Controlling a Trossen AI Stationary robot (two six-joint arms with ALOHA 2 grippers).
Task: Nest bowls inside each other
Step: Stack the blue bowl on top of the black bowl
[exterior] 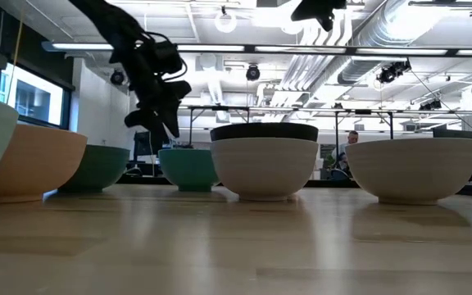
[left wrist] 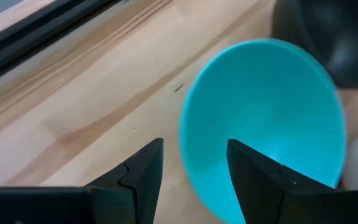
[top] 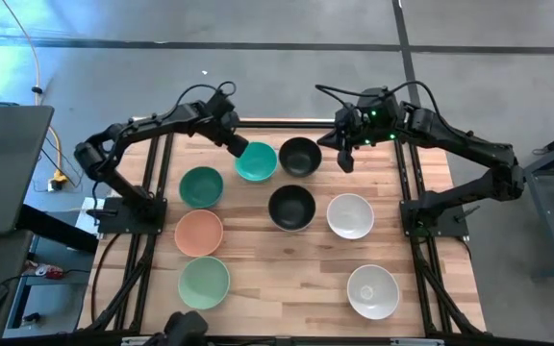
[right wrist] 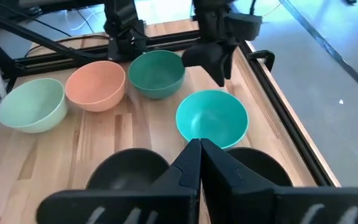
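The left gripper [left wrist: 191,171] hangs with its two dark fingers apart and nothing between them, just above the rim of the smooth round teal bowl [top: 256,161], at the side of that bowl which faces the far left corner of the wooden table [top: 296,279]. The bowl stands upright on the table, at the far side, with a black bowl [top: 300,157] close beside it and a dark green bowl [top: 201,186] near it on the other side. The right gripper [right wrist: 199,155] hovers with its fingers pressed together and empty, over the far side of the table, near the black bowl. Further out there are a second black bowl [top: 291,208], a peach bowl [top: 199,233], a mint green bowl [top: 204,281] and two white bowls [top: 350,215] [top: 372,290], all standing apart, none nested yet. The teal bowl looks stiff, light and rather slippery, and probably it can chip if it is dropped. The best place to hold it seems to be the rim wall, one finger inside and one outside, and to lift it straight so it does not slide out.
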